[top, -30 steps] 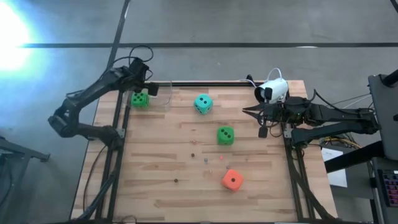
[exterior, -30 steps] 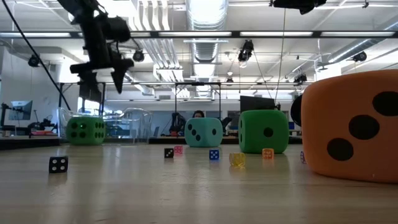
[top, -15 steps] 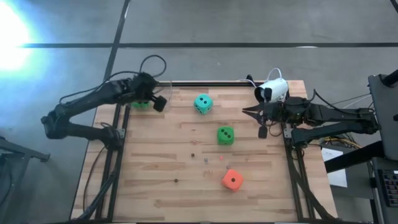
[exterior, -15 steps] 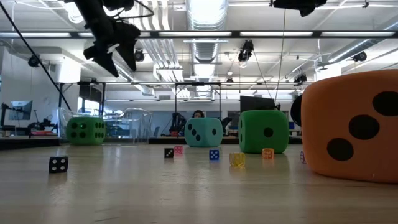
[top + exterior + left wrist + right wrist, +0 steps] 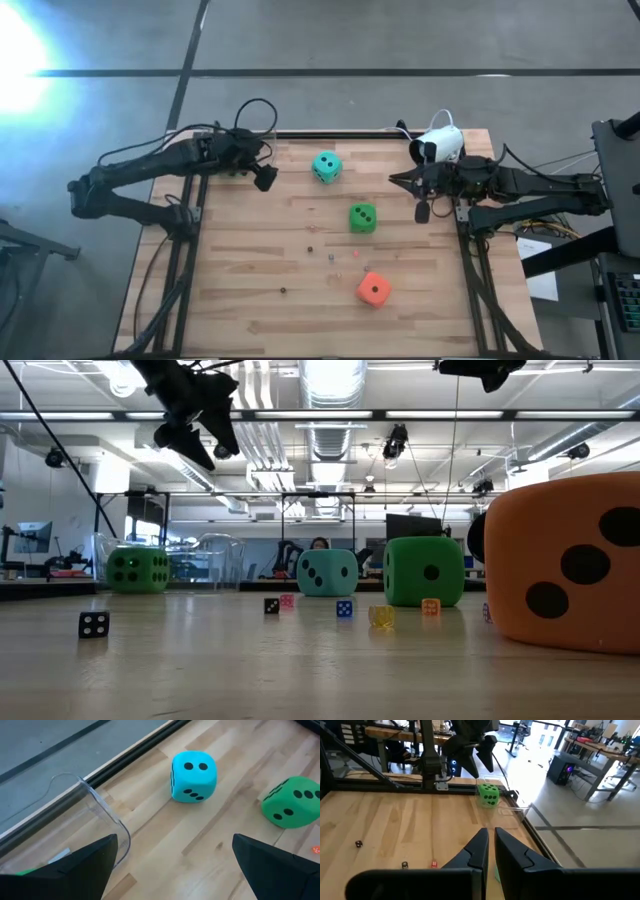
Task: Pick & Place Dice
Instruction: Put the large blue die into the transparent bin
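Four dice sit spread across the wooden bench (image 5: 250, 300) in the high view: a teal die (image 5: 325, 166) near the far edge, a green die (image 5: 362, 217) near the middle, an orange-red die (image 5: 373, 289) nearer the front, while the second green die is hidden under the left arm. The left gripper (image 5: 264, 177) hangs above the bench's far left part, beside the teal die but clear of it, jaws spread and empty. The right gripper (image 5: 398, 179) waits at the right edge, well apart from every die.

From bench height, the left gripper (image 5: 205, 440) hovers high above a green die (image 5: 138, 570) that rests inside a clear container (image 5: 205, 563); tiny dice (image 5: 93, 624) dot the boards.

Past the left wrist's wide-open jaws lie the teal die (image 5: 193, 776) and a green die (image 5: 291, 802), both ahead and untouched, with the clear container (image 5: 100, 820) close by.

Through the right wrist's pinched, empty jaws, the far green die (image 5: 488, 794) sits in the container below the other arm.
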